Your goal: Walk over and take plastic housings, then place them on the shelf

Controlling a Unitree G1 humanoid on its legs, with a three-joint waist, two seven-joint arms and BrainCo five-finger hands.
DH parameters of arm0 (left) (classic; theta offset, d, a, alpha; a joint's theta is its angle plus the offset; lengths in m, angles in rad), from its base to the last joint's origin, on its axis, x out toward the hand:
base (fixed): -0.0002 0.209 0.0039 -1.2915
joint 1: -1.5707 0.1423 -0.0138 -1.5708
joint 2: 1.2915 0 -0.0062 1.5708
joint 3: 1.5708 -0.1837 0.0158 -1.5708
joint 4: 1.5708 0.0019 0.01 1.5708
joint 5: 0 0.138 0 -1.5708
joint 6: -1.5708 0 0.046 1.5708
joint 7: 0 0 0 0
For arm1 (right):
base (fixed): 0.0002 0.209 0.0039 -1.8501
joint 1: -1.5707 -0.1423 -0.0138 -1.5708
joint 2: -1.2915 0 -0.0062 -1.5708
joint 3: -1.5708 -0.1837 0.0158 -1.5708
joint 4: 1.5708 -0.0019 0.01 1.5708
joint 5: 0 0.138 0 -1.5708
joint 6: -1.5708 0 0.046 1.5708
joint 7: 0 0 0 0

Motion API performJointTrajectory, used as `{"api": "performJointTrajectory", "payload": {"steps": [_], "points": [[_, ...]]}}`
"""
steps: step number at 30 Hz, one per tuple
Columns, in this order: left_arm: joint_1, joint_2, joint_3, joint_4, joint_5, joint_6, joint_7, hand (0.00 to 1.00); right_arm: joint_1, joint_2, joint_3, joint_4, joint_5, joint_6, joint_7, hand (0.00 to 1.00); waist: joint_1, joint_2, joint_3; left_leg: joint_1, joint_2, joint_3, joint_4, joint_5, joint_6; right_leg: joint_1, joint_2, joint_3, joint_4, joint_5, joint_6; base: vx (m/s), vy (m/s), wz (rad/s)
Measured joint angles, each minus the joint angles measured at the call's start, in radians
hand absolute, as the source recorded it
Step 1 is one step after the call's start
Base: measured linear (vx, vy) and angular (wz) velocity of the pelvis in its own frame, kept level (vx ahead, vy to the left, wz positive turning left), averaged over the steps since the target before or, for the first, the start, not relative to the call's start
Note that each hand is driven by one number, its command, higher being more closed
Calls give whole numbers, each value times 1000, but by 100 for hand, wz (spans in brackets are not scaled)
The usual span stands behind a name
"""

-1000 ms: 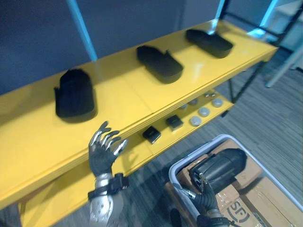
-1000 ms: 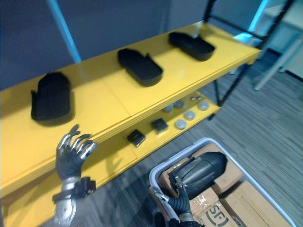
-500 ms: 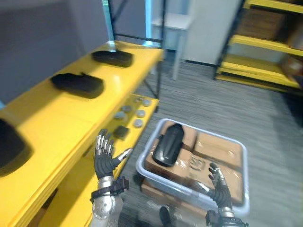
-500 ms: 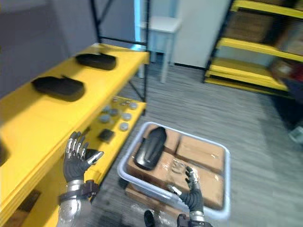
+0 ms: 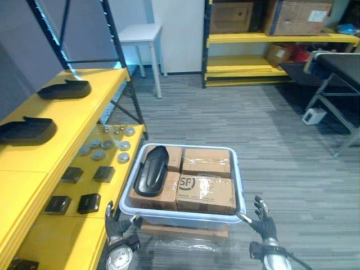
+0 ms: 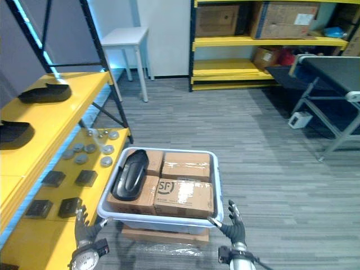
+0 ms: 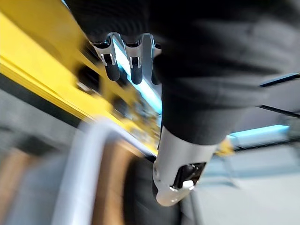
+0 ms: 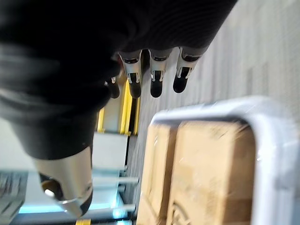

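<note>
The floor point(image 5: 270, 135) is grey striped carpet, running back to a pale wall. On it, in front of the robot, a pale plastic bin point(image 5: 185, 219) sits on a flat cardboard base and is packed with cardboard boxes point(image 5: 206, 194). One black plastic housing point(image 5: 151, 170) lies on top of the boxes at the bin's left side, its long axis running front to back.

Along the left stands a yellow shelf point(image 5: 84, 107) with black uprights. Two more black housings point(image 5: 63, 89) point(image 5: 25, 130) rest on its upper level, well apart from each other. The lower level carries a scatter of grey round discs point(image 5: 123, 158) and, nearer the robot, several small black blocks point(image 5: 104, 174).

A small white stand point(image 5: 140, 34) sits by the back wall. Beside it, yellow racking point(image 5: 270, 38) holds brown cartons. A dark-topped counter point(image 5: 337, 62) on grey metal legs stands at the right.

The left robot hand point(image 5: 117, 226) hovers low, just beside the bin's near left corner, fingers straight and spread, holding nothing. The right robot hand point(image 5: 263, 221) is just beside the near right corner, fingers likewise spread wide and empty.
</note>
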Motion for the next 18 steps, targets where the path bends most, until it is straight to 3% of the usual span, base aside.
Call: {"api": "performJointTrajectory", "payload": {"steps": [2,4,5,6,9,12,18], "points": [[7,11,10,29,-1,0,4,0,-98,-8,1,69,-1,9,-26,0,4,8,16,-15,-5,-10,-128,24,27,0,-17,-22,-1,-6,12,30,146,32],[14,13,7,50,-1,2,7,0,-188,-26,3,155,-7,14,-59,0,17,31,29,2,-13,-42,-237,148,-25,1,-22,-32,1,-12,40,53,227,22],[22,25,8,55,-1,2,8,0,-250,-21,4,202,-8,25,-79,0,34,25,48,13,-32,-41,-263,207,-18,4,-38,-27,0,-12,58,74,214,11],[19,38,8,78,2,2,8,0,-313,-16,22,232,-9,32,-94,0,43,20,68,15,-59,-45,-281,223,0,4,-61,-32,-2,-9,70,70,202,17],[11,50,8,114,4,3,7,0,-481,-9,39,324,-30,53,-105,0,76,18,105,-1,-93,-43,-290,239,20,-6,-92,-37,-20,5,93,46,135,17],[3,62,7,142,3,-1,8,0,-778,-10,-10,484,-40,61,-141,0,127,18,162,-73,-110,-61,-290,254,39,-56,-102,-53,-43,29,109,27,71,19],[4,61,-55,168,-3,-15,8,0,-1067,-91,-89,677,-38,96,-225,0,176,17,256,-140,-130,-123,-284,262,48,-80,-104,-103,-54,36,112,60,25,31]]}}
